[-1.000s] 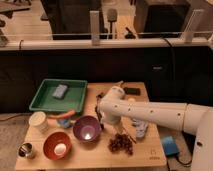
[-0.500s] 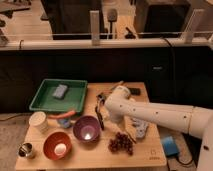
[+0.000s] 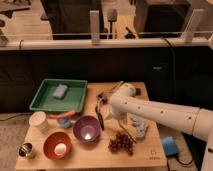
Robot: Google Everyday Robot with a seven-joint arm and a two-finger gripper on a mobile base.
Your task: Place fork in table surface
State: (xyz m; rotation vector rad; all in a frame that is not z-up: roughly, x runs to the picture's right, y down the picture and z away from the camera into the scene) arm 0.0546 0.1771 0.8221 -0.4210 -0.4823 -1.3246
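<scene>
My white arm reaches in from the right over the middle of the light tan table surface (image 3: 90,157). The gripper (image 3: 111,112) points down at the tabletop just right of the purple bowl (image 3: 86,128) and beside the black-handled utensil (image 3: 99,114). The fork does not show; the arm and gripper hide the spot beneath them. A yellowish stick (image 3: 116,86) lies at the table's far edge behind the wrist.
A green tray (image 3: 45,102) with a grey item stands at the back left. An orange bowl (image 3: 56,145), a white cup (image 3: 38,121) and a small metal cup (image 3: 26,150) sit front left. Grapes (image 3: 121,142) and a pale blue cloth (image 3: 139,126) lie under the arm. A blue object (image 3: 170,146) is off the right edge.
The arm has shifted only slightly over the middle of the table, and the gripper stays low beside the purple bowl. The other things have not moved.
</scene>
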